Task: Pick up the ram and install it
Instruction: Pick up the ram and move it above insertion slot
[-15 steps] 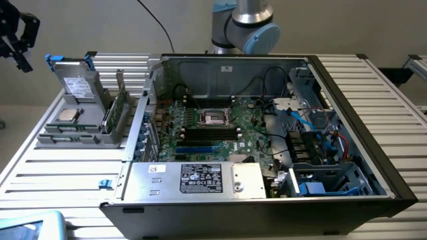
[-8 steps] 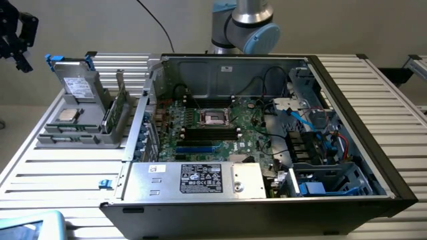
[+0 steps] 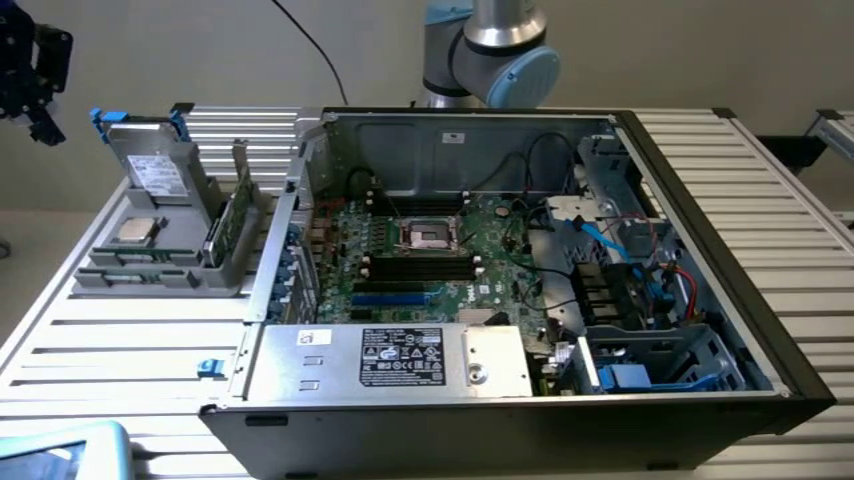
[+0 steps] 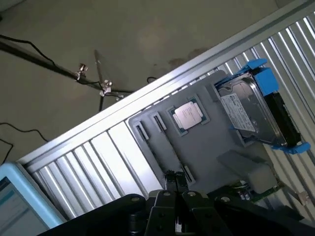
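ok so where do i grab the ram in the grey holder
Grip the ram by its long upper edge, near the middle, coming straight down from above. It seems to stand on edge in a slot of the grey holder, so just that thin edge is exposed; set the jaws across its flat faces.

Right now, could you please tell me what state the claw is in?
Claw: closed, with nothing visibly held.
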You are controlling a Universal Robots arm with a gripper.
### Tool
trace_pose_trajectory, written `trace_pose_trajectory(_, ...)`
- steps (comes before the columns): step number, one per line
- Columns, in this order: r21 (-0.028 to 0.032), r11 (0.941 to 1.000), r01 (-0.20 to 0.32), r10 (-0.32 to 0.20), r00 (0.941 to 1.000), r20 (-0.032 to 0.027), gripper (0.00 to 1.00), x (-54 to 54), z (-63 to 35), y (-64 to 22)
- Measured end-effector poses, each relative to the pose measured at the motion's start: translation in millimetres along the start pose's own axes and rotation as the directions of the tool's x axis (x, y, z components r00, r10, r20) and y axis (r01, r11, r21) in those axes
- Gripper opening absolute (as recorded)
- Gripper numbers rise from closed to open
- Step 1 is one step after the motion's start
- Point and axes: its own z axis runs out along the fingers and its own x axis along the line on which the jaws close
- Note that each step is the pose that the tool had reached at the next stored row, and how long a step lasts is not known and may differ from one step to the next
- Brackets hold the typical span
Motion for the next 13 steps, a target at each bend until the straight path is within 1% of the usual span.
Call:
trace_pose_trajectory(3, -0.0009, 0.9985, 0.054, -0.054, 0.9985, -0.0026, 0.11, 0.0, 0.2, 0.0)
trace_pose_trajectory(6, -0.0018, 0.9942, 0.108, -0.108, 0.9941, -0.0051, 0.11, 0.0, 0.3, 0.0)
trace_pose_trajectory(10, -0.0035, 0.9836, 0.18, -0.18, 0.9836, -0.0085, 0.11, 0.0, 0.5, 0.0)
trace_pose_trajectory(13, -0.0049, 0.9721, 0.234, -0.234, 0.9721, -0.0109, 0.11, 0.0, 0.7, 0.0)
